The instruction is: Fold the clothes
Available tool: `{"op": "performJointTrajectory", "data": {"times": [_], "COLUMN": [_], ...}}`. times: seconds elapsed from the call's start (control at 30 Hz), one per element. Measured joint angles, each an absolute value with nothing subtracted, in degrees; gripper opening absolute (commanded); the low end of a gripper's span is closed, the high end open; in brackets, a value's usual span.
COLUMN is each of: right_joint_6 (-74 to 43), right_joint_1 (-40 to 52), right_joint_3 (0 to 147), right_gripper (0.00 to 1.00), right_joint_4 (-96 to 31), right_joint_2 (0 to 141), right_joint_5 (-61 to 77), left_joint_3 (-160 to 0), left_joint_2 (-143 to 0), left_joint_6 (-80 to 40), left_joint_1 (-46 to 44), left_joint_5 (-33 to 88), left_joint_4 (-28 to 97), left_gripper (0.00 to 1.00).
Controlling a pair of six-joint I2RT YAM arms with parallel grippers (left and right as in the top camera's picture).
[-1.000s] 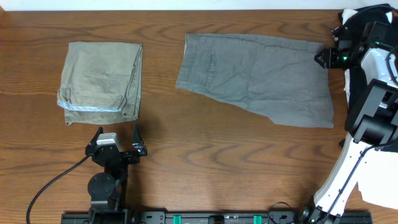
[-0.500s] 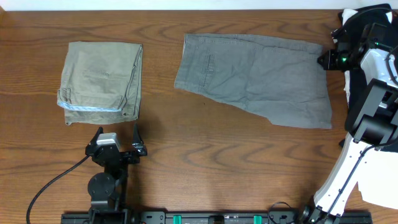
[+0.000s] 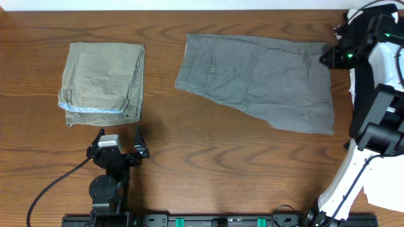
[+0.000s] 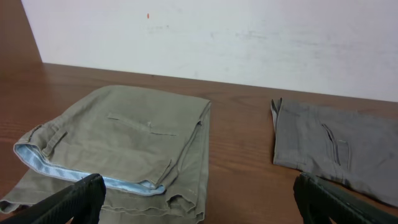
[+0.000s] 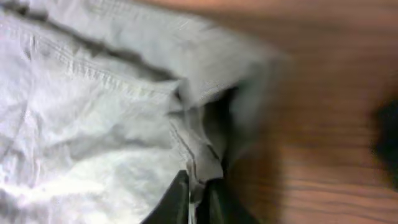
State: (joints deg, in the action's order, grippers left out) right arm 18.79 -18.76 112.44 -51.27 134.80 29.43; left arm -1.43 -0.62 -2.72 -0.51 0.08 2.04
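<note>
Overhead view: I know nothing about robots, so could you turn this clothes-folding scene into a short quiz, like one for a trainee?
1. True or false: the khaki shorts lie folded, apart from the grey shorts.
2. What does the right end effector pinch? A) an edge of the grey shorts B) the khaki shorts C) nothing
3. Fill in the gap: the left end effector holds nothing, and its jaws stand ___.

Key: 1 true; 2 A; 3 open.
</note>
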Motion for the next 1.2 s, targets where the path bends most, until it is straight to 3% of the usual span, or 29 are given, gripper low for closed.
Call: {"op": "performJointTrajectory", "data": {"times": [0.3, 0.6, 0.7, 0.87, 1.03, 1.2], "right_joint_6": [19.1, 19.1, 19.3, 19.6, 19.4, 19.0], "right_joint_1": [-12.0, -9.2, -9.2, -9.2, -9.2, -9.1], "right_joint_3": [112.4, 112.1, 111.3, 110.5, 110.5, 110.5], "right_gripper": [0.22, 0.4, 0.4, 0.23, 0.43, 0.52], "right_joint_4": [-54.3, -54.3, -53.1, -51.9, -50.9, -51.0], "right_joint_2": [134.8, 134.8, 134.8, 134.8, 134.8, 134.8], "right_joint_5": [20.2, 11.8, 9.5, 7.6, 7.0, 6.3], "left_joint_3": [-1.4, -1.4, -1.4, -1.4, -1.4, -1.4], "left_joint_2": [-0.6, -0.6, -0.6, -0.6, -0.6, -0.6], "left_joint_6": [-2.7, -2.7, -2.7, -2.7, -2.7, -2.7], "left_joint_1": [-0.5, -0.5, -0.5, -0.5, -0.5, -0.5], "left_joint_5": [0.1, 0.1, 0.1, 0.1, 0.1, 0.1], "left_joint_4": [2.0, 2.0, 2.0, 2.0, 2.0, 2.0], "left_gripper": [0.98, 0.98, 0.98, 0.98, 0.98, 0.98]}}
